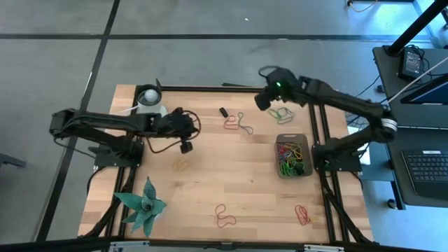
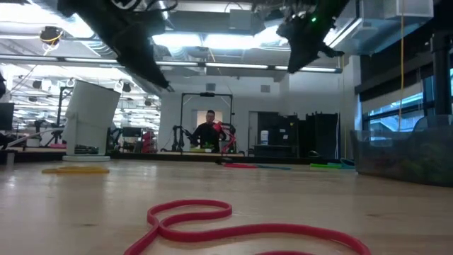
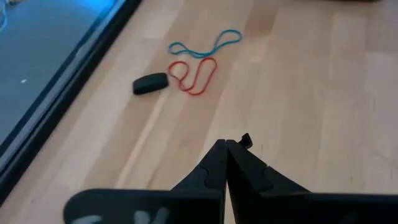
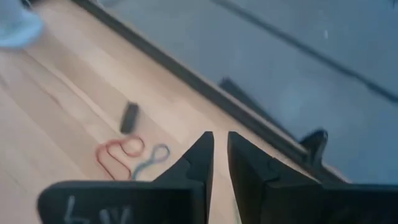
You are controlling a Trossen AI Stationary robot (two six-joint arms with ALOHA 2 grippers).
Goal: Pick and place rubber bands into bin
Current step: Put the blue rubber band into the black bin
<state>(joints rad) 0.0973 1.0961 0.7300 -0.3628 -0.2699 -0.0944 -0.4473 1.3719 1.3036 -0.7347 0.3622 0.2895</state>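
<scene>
Your right gripper (image 4: 219,163) shows a narrow slit between its fingers (image 4: 198,158), slightly parted, with nothing between them. In the high view it hangs at about 1 o'clock from the table's middle, raised above the far edge of the table (image 1: 210,168), with a green band (image 1: 282,112) on the wood just beside it. The bin (image 1: 292,155) lies toward 5 o'clock from that gripper, close to the table's right edge, with a heap of green, red and orange bands (image 1: 290,157) already inside.

Your left gripper (image 3: 227,163) has its fingers pressed fully together and empty. It hangs over open wood at about 10 o'clock from the table's middle, and the white cup (image 1: 149,99) stands behind it at the far edge.

Between the two grippers, near the far edge, lie a red band (image 3: 194,75) and a blue band (image 3: 205,45) touching each other, and a small black piece (image 3: 150,83) just beside them.

A yellow band (image 1: 181,166) lies at 6 o'clock from your left gripper. Two more red bands (image 1: 224,215) lie near the near edge, one at 6 o'clock and one at 5 o'clock (image 1: 302,214). A plant (image 1: 142,205) fills the near-left corner. The middle of the table is bare wood.
</scene>
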